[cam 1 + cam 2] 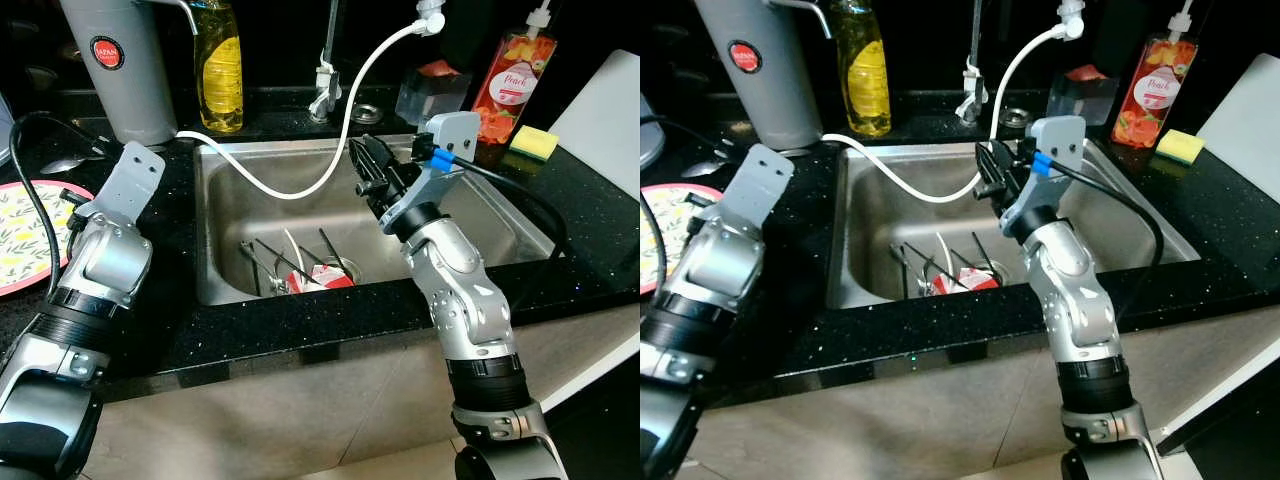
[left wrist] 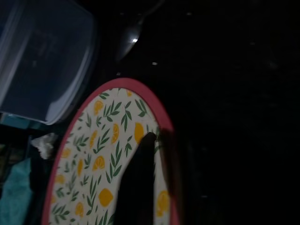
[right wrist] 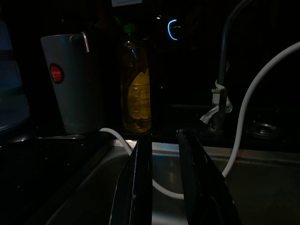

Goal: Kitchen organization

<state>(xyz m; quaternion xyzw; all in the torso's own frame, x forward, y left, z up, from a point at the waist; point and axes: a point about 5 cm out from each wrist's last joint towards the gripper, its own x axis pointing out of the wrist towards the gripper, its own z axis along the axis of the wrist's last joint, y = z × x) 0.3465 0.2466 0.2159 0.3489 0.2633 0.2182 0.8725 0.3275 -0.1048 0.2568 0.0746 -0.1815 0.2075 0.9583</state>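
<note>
Hovering over the sink [image 1: 235,285], right tool [image 1: 372,170] has fingers slightly apart, empty. Utensils [image 1: 300,272] lie at the sink bottom. Left tool [image 2: 140,187] sits over a plate [image 2: 93,159] on the tabletop [image 1: 180,330]; finger state indeterminate. Hose [image 1: 300,185] and oil bottle [image 1: 220,65] beyond.

Head eyes look down on the sink [image 1: 240,215] — wrist cameras sit close, right facing the faucet [image 3: 222,89].

You can't see the left gripper's fingers past its wrist plate [image 1: 128,178]; the plate [image 1: 25,235] runs off the left edge, the cutting board [image 1: 610,110] off the right, and the sink's utensils [image 1: 300,268] tangle together unreadably
</note>
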